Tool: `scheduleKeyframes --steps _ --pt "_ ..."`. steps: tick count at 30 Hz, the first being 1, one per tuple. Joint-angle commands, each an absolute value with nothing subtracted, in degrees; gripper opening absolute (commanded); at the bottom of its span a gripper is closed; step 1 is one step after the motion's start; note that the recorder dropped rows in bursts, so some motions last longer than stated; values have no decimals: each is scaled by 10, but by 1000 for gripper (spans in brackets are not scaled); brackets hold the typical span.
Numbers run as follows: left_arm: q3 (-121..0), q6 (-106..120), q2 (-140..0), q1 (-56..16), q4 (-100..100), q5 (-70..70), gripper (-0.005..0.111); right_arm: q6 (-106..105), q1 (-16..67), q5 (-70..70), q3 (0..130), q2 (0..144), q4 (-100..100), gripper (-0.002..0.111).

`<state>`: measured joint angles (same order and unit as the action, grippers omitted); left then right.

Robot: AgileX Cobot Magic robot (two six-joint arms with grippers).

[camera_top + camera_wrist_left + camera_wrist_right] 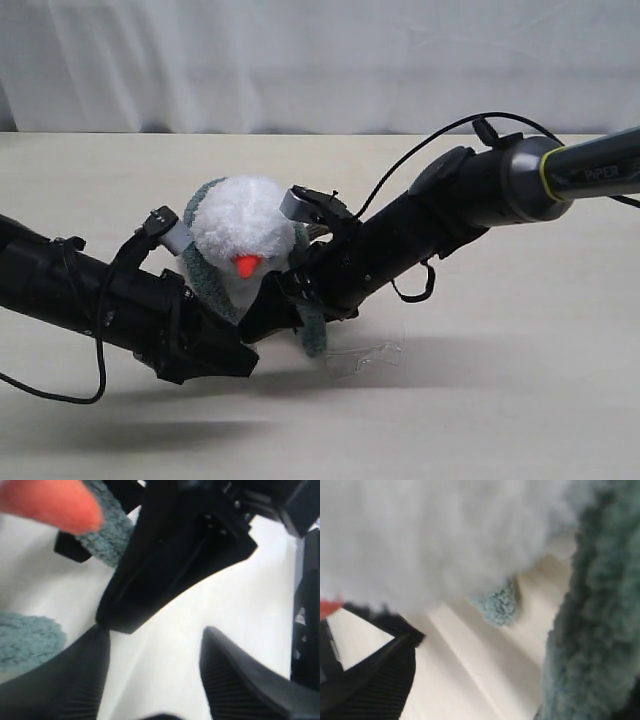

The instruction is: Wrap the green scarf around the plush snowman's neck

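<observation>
Plush snowman [243,225] sits mid-frame in the exterior view. The green scarf [207,275] is looped behind its head, with one end dangling to the lower right. Left gripper [155,680] has its fingers spread with nothing between them. Right gripper [280,305] is crammed against the scarf, and it's not clear if it's pinching. Both arms crowd the toy, so one nudge could probably tip it or drag the scarf off.
</observation>
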<state>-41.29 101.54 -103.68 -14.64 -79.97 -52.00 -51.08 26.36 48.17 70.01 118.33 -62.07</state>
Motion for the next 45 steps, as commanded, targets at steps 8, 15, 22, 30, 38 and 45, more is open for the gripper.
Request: scheduleKeyframes --steps 8,15,22,30,38,45 --pt "-415 1006 -1023 -146 -792 -504 29 -362 260 490 765 1165 -404 79" --pt "-415 1006 -1023 -146 -791 -490 29 -342 261 546 770 1158 -412 84" --pt "-415 1006 -1023 -146 -793 -479 29 -347 261 571 792 1143 -391 84" --pt "-415 1006 -1023 -146 -807 -479 28 -353 261 592 793 1085 -391 84" --pt "-415 1006 -1023 -146 -807 -479 28 -311 261 646 793 1070 -340 84" --pt "-415 1006 -1023 -146 -807 -479 28 -278 261 651 793 1070 -301 84"
